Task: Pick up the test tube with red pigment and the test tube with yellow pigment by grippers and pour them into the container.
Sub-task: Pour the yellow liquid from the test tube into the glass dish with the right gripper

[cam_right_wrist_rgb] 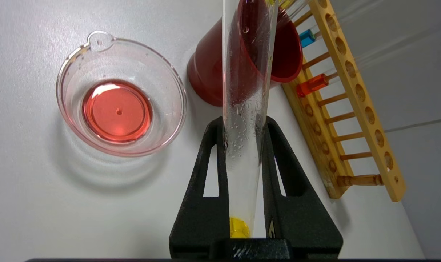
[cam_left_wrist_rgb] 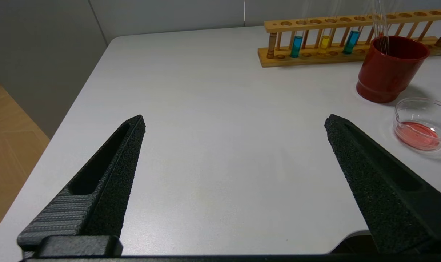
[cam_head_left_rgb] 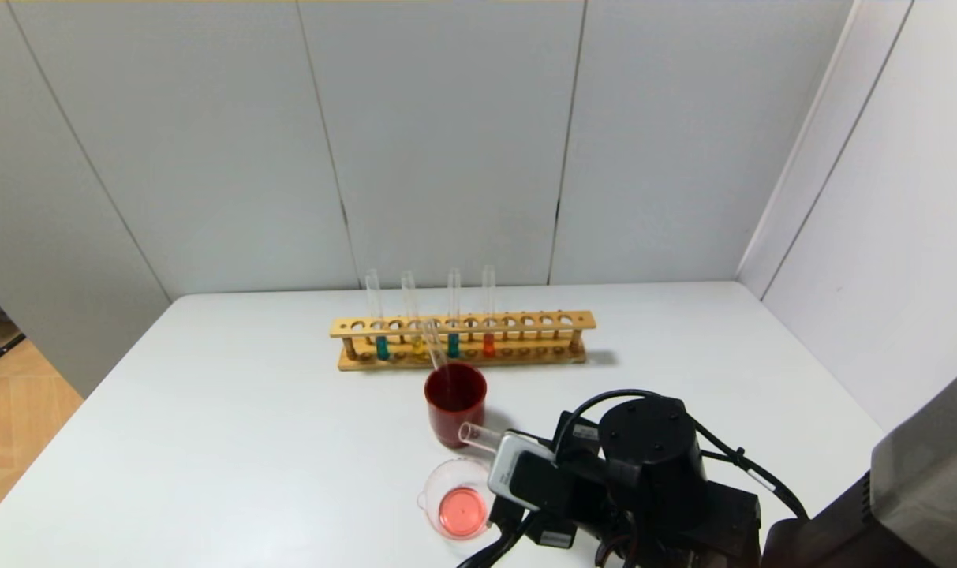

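Note:
My right gripper [cam_right_wrist_rgb: 244, 123] is shut on a clear test tube [cam_right_wrist_rgb: 244, 109]. A little yellow liquid [cam_right_wrist_rgb: 238, 227] sits at its closed end by the palm. The tube lies nearly level, and its open mouth [cam_head_left_rgb: 472, 432] is between the red cup and the beaker. The low glass beaker [cam_head_left_rgb: 435, 481] holds a shallow pool of red liquid [cam_right_wrist_rgb: 116, 111]. A tube with red-orange liquid [cam_head_left_rgb: 488, 345] and one with yellow liquid [cam_head_left_rgb: 416, 343] stand in the wooden rack [cam_head_left_rgb: 462, 323]. My left gripper [cam_left_wrist_rgb: 235, 119] is open and empty over bare table, left of the beaker.
A dark-red cup [cam_head_left_rgb: 454, 418] stands between the rack and the beaker, with an empty tube [cam_head_left_rgb: 435, 347] leaning in it. Two teal tubes [cam_head_left_rgb: 382, 347] also stand in the rack. White walls close the back and right sides. The table's left edge drops to the floor.

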Controlling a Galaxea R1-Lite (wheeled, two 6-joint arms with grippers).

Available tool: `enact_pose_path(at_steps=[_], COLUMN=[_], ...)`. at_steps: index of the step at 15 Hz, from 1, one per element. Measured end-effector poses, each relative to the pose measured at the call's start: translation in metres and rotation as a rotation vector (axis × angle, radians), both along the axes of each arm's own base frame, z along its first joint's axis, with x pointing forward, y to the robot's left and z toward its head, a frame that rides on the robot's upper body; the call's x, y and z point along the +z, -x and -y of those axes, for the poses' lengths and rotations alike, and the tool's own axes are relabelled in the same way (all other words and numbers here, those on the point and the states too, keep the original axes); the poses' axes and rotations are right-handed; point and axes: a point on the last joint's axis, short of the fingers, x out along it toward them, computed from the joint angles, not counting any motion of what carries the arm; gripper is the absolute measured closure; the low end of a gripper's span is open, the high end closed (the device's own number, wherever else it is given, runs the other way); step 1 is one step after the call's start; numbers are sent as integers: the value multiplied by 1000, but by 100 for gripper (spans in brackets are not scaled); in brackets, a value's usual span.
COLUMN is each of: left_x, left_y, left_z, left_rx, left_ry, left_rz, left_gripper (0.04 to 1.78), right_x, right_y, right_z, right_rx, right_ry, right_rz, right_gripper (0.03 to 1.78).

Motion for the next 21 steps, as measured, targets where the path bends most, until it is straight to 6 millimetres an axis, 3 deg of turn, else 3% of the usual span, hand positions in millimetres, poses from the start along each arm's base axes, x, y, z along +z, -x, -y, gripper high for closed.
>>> enact_pose_path(at_steps=[14,21], left_x=[0,0], left_y=[0,0], left_z=[0,0], left_rx=[1,0], left_ry=[0,0], left_rz=[0,0], left_gripper=[7,7], right_x=[-1,0], right_y=[-1,-2], right_z=[3,-2], right_rx=[45,35], right_ry=[252,221], right_rz=[79,104], right_gripper=[153,153])
